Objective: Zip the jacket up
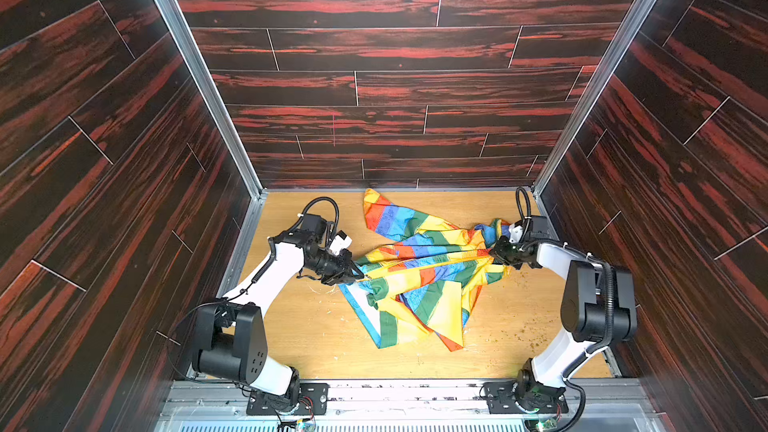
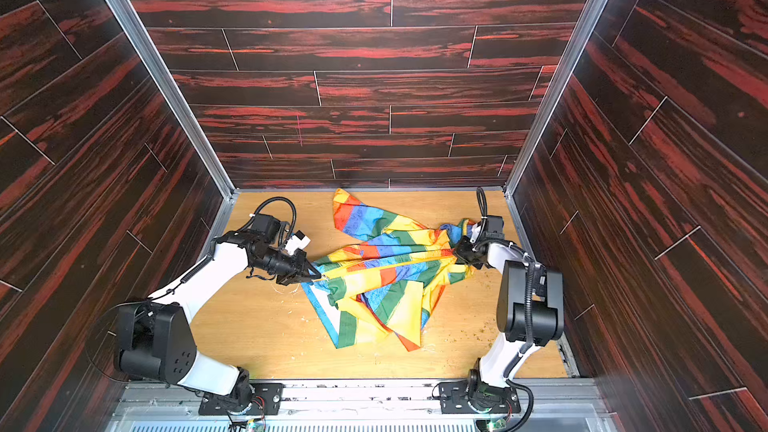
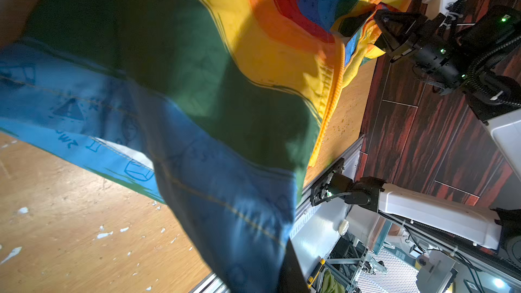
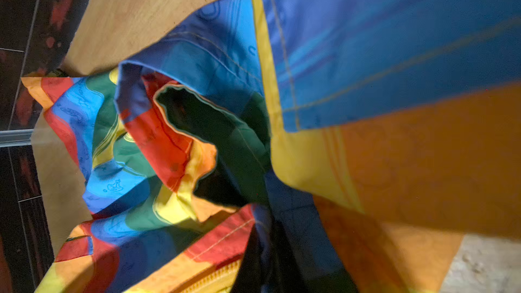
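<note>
The jacket [image 1: 419, 280] [image 2: 386, 280] lies crumpled mid-table in both top views, striped red, orange, yellow, green and blue. Its yellow zipper [image 1: 428, 264] runs as a taut line between my two grippers. My left gripper [image 1: 356, 278] [image 2: 318, 277] is shut on the jacket's hem end of that line. My right gripper [image 1: 493, 253] [image 2: 456, 253] is shut on the bunched fabric at the opposite end. Blue and green cloth fills the left wrist view, with the zipper [image 3: 332, 100] beyond it and one dark finger [image 3: 290, 272] showing. The right wrist view shows folds and zipper teeth [image 4: 214, 280].
The wooden table [image 1: 316, 338] is walled by dark red wood-look panels on three sides. A metal rail [image 1: 415, 392] with both arm bases runs along the front. Brown crumbs [image 1: 519, 326] lie at the right and white flecks [image 1: 328, 290] near the left gripper.
</note>
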`<state>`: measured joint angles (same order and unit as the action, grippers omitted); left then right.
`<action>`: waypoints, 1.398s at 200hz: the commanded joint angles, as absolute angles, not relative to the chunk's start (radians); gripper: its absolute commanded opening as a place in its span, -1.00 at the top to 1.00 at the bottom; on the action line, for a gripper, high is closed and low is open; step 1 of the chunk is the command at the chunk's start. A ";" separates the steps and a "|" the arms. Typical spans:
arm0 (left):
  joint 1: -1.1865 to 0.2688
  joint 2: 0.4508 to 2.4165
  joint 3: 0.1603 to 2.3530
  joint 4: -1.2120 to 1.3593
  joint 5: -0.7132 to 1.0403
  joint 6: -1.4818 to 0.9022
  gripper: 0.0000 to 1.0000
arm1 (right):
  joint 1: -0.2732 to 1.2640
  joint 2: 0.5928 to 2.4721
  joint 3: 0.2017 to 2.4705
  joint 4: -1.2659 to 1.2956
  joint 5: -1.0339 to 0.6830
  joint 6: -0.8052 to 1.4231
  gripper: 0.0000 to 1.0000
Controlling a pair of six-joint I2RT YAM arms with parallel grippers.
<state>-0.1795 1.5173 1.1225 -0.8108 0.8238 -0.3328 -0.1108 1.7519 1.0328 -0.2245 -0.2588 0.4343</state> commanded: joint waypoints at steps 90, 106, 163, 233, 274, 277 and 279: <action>-0.165 1.514 1.102 -0.787 0.838 -0.332 1.00 | -0.133 1.634 1.115 -0.295 -0.129 0.445 0.00; -0.166 1.517 1.101 -0.780 0.842 -0.334 1.00 | -0.132 1.585 1.116 -0.301 -0.138 0.454 -0.04; -0.166 1.514 1.093 -0.759 0.842 -0.350 1.00 | -0.028 1.442 1.093 -0.294 -0.323 0.499 -0.01; -0.166 1.522 1.104 -0.742 0.848 -0.366 1.00 | 0.362 1.451 0.997 -0.043 -0.569 0.782 0.09; -0.166 1.514 1.090 -0.712 0.869 -0.381 1.00 | 0.520 1.503 0.922 0.261 -0.624 1.013 0.12; -0.166 1.514 1.089 -0.709 0.870 -0.382 1.00 | 0.528 1.508 0.919 0.275 -0.623 1.024 0.12; -0.166 1.514 1.088 -0.707 0.871 -0.382 1.00 | 0.534 1.511 0.918 0.284 -0.624 1.029 0.12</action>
<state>-0.1719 1.5200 1.1011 -0.7296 0.8387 -0.3840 0.4801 1.4677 0.9405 0.0662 -0.5713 0.8555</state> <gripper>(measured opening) 0.101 0.442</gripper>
